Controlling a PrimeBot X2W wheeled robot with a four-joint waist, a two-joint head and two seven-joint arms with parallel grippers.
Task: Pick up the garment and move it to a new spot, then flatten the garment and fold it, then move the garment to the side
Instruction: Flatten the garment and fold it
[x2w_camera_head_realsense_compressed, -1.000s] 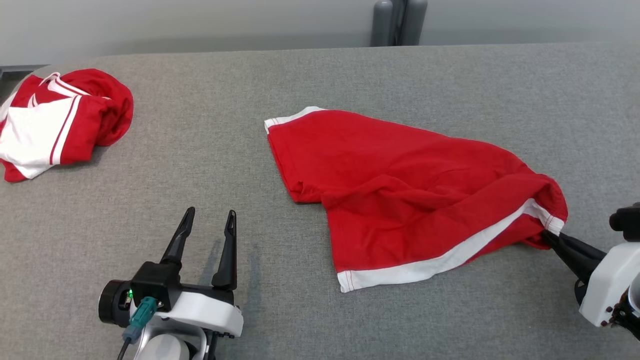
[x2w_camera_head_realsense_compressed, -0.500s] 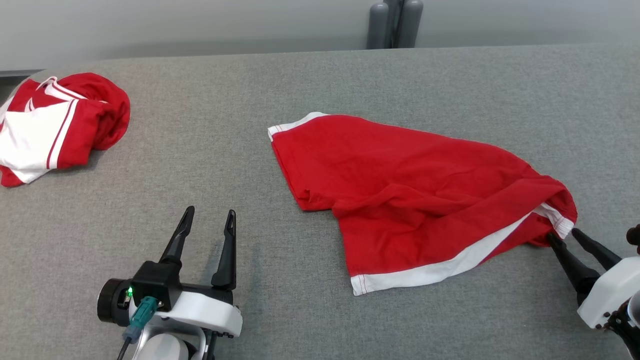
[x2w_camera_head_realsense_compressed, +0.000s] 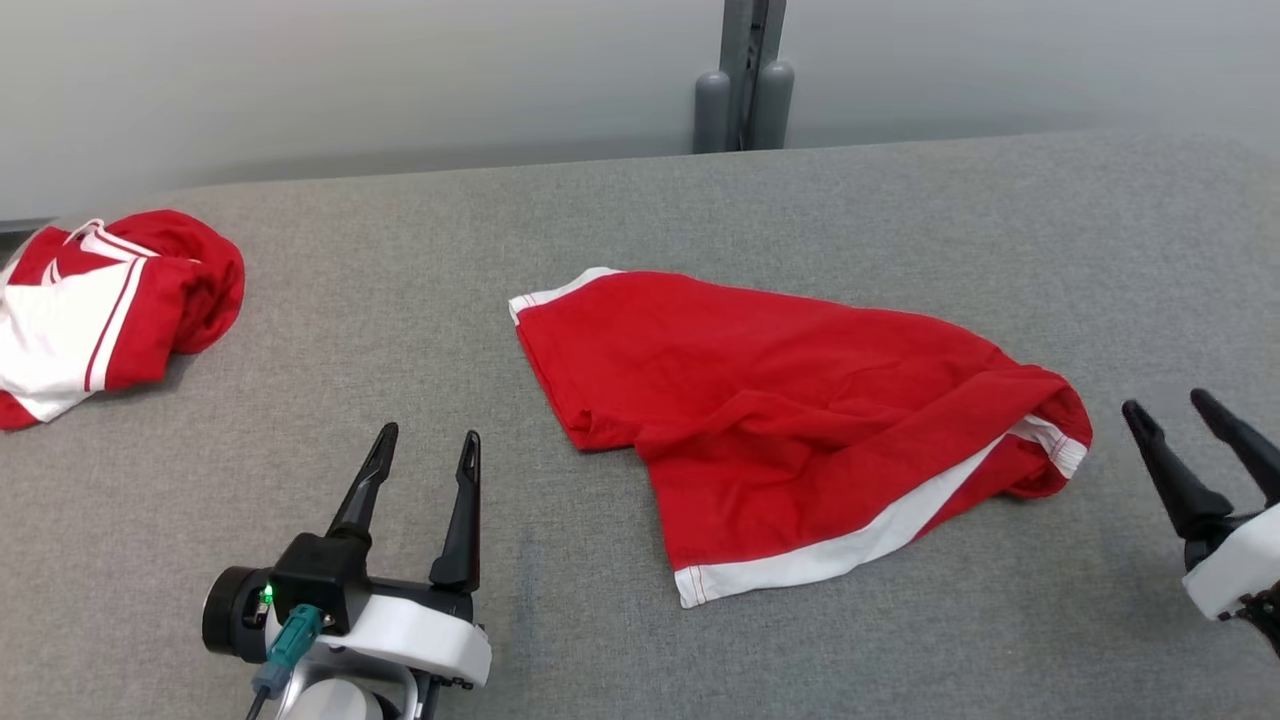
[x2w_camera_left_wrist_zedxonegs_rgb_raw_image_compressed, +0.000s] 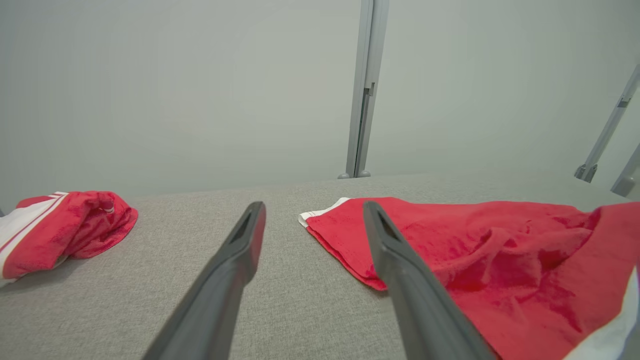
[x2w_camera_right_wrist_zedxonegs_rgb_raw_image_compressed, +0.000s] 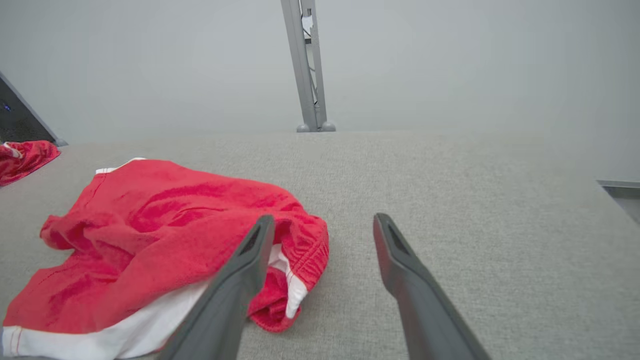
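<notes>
the right claw (x2w_camera_head_realsense_compressed: 1165, 402) hovers at about 4 o'clock over the grey table (x2w_camera_head_realsense_compressed: 400, 290), its two dark fingers spread wide with nothing between them. a strip of bare table separates its tips from the bunched, white-trimmed corner of the red garment (x2w_camera_head_realsense_compressed: 780, 400). the left claw (x2w_camera_head_realsense_compressed: 431, 432), down at 7 o'clock, is spread just as wide and empty, near the garment's folded edge but apart from it. the garment lies rumpled a little to the 3 o'clock side of centre, its long white hem facing 6 o'clock. another red and white bundle (x2w_camera_head_realsense_compressed: 110, 300) rests at 9 o'clock by the table's edge, well apart. open surface runs toward 12 o'clock up to the far edge, where a grey post (x2w_camera_head_realsense_compressed: 745, 90) stands.
</notes>
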